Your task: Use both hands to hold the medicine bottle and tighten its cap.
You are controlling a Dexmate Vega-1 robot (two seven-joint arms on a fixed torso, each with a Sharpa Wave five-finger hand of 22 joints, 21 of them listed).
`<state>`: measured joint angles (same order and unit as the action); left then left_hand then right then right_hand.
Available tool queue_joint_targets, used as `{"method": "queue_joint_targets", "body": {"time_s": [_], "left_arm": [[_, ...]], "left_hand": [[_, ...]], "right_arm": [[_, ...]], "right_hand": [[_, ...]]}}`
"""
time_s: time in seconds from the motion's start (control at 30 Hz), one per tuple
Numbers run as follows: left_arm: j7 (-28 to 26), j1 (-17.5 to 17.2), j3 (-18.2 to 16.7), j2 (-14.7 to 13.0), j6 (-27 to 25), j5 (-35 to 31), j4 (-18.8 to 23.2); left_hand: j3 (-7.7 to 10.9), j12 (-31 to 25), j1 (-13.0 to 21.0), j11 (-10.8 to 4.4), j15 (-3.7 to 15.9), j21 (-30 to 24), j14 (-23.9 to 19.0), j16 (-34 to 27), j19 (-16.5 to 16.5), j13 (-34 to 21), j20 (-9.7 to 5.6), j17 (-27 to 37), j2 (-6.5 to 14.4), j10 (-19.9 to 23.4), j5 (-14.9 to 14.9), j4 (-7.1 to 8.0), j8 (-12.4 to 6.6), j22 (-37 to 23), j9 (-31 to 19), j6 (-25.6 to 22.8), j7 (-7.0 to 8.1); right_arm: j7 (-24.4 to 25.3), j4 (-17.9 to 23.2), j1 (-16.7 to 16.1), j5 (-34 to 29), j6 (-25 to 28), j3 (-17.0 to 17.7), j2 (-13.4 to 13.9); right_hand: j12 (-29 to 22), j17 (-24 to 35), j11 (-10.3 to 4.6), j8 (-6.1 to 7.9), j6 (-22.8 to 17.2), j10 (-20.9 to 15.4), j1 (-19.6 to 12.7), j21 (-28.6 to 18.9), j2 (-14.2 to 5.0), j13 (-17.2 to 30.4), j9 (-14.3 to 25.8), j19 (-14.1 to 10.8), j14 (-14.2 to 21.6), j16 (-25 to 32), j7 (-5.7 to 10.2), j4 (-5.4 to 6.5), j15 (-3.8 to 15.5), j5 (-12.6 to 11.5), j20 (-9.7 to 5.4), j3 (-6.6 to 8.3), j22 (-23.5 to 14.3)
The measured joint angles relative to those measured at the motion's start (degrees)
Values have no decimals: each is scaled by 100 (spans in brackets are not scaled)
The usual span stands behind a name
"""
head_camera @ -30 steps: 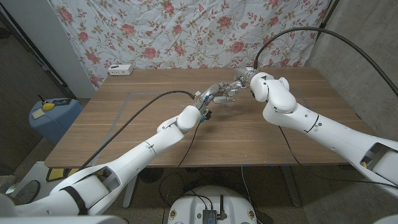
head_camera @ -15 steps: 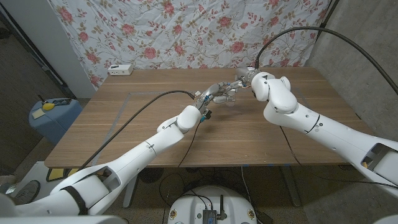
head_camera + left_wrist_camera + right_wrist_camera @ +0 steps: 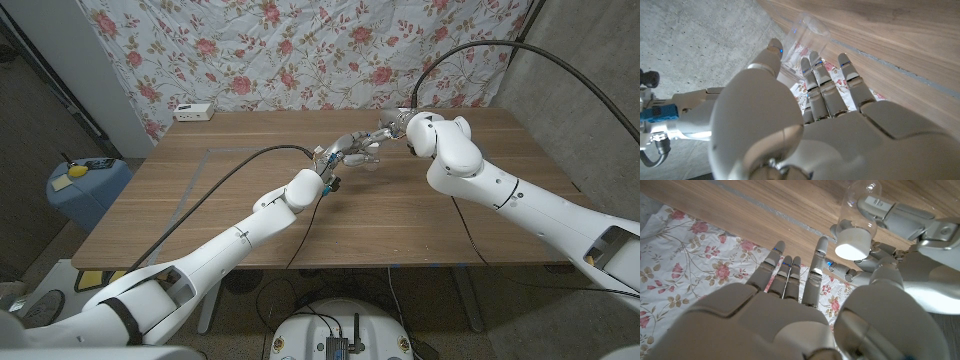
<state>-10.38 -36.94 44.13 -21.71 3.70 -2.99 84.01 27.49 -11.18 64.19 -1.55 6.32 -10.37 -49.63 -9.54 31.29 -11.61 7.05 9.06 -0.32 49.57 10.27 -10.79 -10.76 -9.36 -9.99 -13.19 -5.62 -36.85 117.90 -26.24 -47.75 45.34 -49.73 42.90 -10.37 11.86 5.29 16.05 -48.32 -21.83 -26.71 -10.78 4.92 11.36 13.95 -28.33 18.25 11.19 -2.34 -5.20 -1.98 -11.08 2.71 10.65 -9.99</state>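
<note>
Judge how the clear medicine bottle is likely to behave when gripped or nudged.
The medicine bottle looks see-through and empty, so probably light. Its smooth round wall may slip or roll. The left robot hand holds it, and the white cap looks rigid.

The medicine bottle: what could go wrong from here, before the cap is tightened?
1. The left robot hand seems to hold the clear medicine bottle mainly with its fingers, so the bottle may slip or turn under a twist.
2. The right robot hand has straight fingers beside the white cap, not around it; it could push the bottle away.
</note>
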Motion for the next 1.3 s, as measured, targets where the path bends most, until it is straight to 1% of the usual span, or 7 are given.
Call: {"method": "queue_joint_targets", "body": {"time_s": [0.1,0.33,0.57,0.7,0.97,1.17,1.3], "left_arm": [[1,2,1,2,6,0,-6],[2,6,4,10,10,3,-24],[1,7,5,11,10,4,-29],[-2,6,5,11,10,6,-29],[-9,6,5,11,16,9,-38],[-10,5,4,12,23,11,-45],[-9,5,4,12,29,12,-48]], "left_hand": [[0,1,0,0,0,0,0,0,0,0,0,-2,0,0,0,0,0,0,0,0,0],[0,11,-1,0,-9,0,9,0,-1,1,-1,4,1,0,18,0,0,0,0,0,0],[0,-10,-1,0,-10,0,10,-22,-31,3,-31,17,1,0,18,0,0,0,0,0,-1],[0,-10,-10,0,1,0,20,-22,-31,4,-31,16,10,0,18,0,0,0,0,0,-1],[0,-8,-14,0,0,0,20,-22,-31,3,-31,15,14,0,17,1,0,0,0,0,-1],[0,-2,-14,0,0,0,21,-22,-31,0,-31,8,14,0,17,0,0,0,0,-1,-1],[0,0,-14,0,0,0,21,-22,-31,0,-31,-1,14,-1,16,1,0,0,0,0,-1]], "right_arm": [[-30,16,15,37,-19,27,20],[-232,61,82,333,-115,114,80],[-416,71,205,650,-193,168,144],[-508,71,287,831,-232,174,180],[-633,33,448,1103,-279,157,231],[-658,1,547,1262,-282,103,260],[-658,-21,605,1348,-282,62,280]], "right_hand": [[0,-15,23,-92,250,161,-144,0,-115,0,24,90,-164,-22,-50,-116,-23,0,8,68,11],[0,-42,97,-233,704,500,-545,0,-136,0,58,290,-429,-43,-137,-321,-162,0,43,225,14],[0,-41,192,-356,1023,739,-793,22,-153,-1,85,455,-654,-43,-244,-424,-265,29,75,329,14],[0,-41,247,-378,1124,853,-862,22,-163,-1,85,531,-756,-43,-290,-427,-324,28,95,370,14],[-1,-40,259,-401,1264,988,-974,22,-184,-1,85,622,-858,-43,-350,-422,-364,28,131,423,14],[0,-40,259,-401,1257,988,-1072,21,-222,-1,84,633,-868,-43,-343,-450,-355,27,142,490,13],[0,-69,259,-393,1187,988,-1165,21,-236,-1,84,633,-867,-43,-275,-470,-355,27,142,519,13]]}}
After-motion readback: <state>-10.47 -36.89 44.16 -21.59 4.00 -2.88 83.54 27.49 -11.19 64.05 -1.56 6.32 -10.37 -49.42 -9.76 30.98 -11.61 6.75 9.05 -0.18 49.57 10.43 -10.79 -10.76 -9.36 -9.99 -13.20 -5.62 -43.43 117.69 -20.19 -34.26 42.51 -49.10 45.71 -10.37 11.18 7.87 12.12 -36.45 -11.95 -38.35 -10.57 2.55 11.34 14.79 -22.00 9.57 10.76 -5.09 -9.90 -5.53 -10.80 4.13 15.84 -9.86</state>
